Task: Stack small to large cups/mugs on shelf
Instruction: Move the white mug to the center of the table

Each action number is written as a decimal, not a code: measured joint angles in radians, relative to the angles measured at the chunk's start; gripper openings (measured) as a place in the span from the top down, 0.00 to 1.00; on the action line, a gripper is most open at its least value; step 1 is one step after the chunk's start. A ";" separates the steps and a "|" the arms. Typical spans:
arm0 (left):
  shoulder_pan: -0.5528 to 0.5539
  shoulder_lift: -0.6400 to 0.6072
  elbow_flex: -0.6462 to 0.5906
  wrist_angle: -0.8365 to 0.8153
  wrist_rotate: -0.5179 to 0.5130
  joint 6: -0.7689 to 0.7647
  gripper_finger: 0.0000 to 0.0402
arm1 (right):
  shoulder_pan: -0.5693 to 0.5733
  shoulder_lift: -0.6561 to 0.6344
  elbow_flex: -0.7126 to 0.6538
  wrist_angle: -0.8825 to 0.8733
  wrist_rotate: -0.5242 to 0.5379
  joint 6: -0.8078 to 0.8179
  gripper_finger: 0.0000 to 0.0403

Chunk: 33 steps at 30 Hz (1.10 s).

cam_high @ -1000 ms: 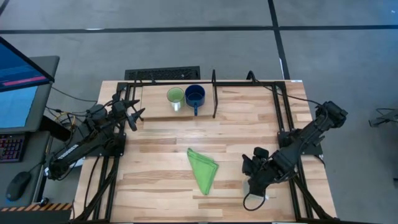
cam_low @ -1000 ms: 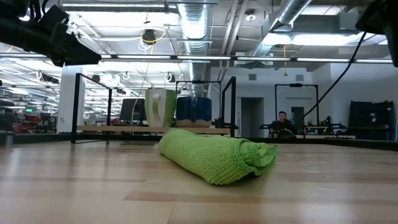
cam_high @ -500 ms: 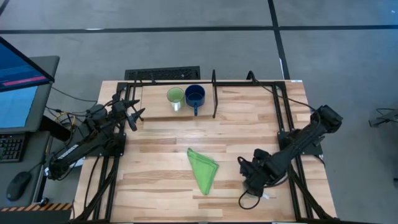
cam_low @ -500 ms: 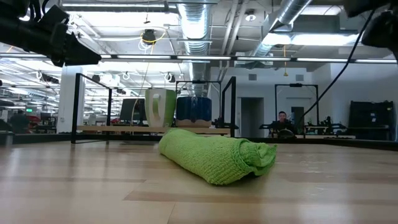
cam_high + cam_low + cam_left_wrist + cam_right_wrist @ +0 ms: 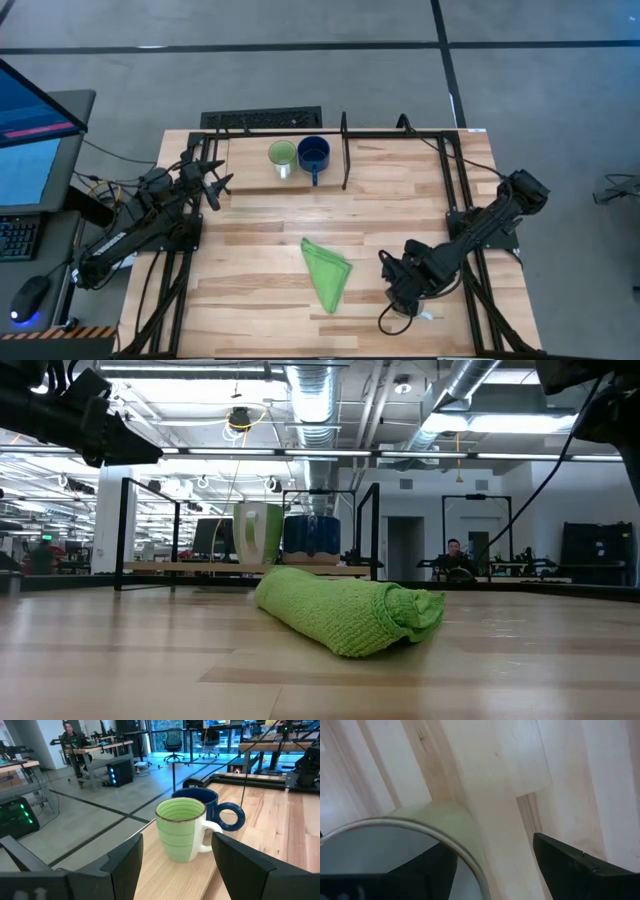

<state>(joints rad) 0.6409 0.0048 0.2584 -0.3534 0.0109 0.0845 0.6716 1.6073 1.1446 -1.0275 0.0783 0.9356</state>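
Note:
The light green mug (image 5: 282, 156) and the dark blue mug (image 5: 313, 153) stand upright side by side on the shelf's wooden base (image 5: 250, 176) at the table's far side; both also show in the low view (image 5: 258, 532) (image 5: 310, 532). My left gripper (image 5: 217, 187) is open and empty, level, just left of the shelf, pointing at the green mug (image 5: 181, 830). My right gripper (image 5: 397, 290) is open, pointing down at the table's near right. It hides the white mug from above. The white mug's rim (image 5: 435, 831) shows between its fingers. My right gripper stands over the white mug from above, one finger (image 5: 395, 877) at the mug's mouth and the other finger (image 5: 575, 865) apart from the mug's outer wall (image 5: 451, 812), with bare wood between. I cannot tell whether the first finger touches the mug.
A folded green cloth (image 5: 326, 272) lies on the table's near middle, left of my right gripper. Black frame rods (image 5: 344, 150) rise at the shelf's right end. Bare wood lies between the cloth and the shelf. A person sits far off in the room (image 5: 455, 555).
My right gripper has gone down a little and turned slightly.

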 joint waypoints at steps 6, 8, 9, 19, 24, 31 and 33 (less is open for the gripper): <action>0.000 0.000 0.000 0.000 0.000 -0.001 0.43 | -0.001 0.000 0.000 -0.003 0.000 0.000 0.31; 0.000 0.000 0.000 0.000 0.000 -0.001 0.43 | -0.001 0.000 0.000 -0.002 0.001 0.000 0.31; 0.000 0.000 0.000 0.000 0.000 -0.002 0.43 | -0.001 0.000 0.000 -0.001 0.001 0.000 0.31; 0.000 0.000 0.000 0.000 0.000 -0.004 0.43 | -0.035 0.000 0.000 -0.001 0.025 0.087 0.32; 0.000 0.000 0.000 0.000 0.000 -0.004 0.43 | -0.041 -0.001 0.000 0.000 0.025 0.080 0.36; 0.000 0.000 0.000 0.000 0.000 -0.004 0.43 | -0.061 -0.001 0.000 0.012 0.022 0.077 0.64; 0.000 0.000 0.000 0.000 0.000 -0.004 0.43 | -0.071 -0.001 0.000 0.013 0.020 0.074 0.76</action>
<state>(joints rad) 0.6407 0.0048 0.2584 -0.3534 0.0109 0.0807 0.6006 1.6061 1.1450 -1.0147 0.0984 1.0100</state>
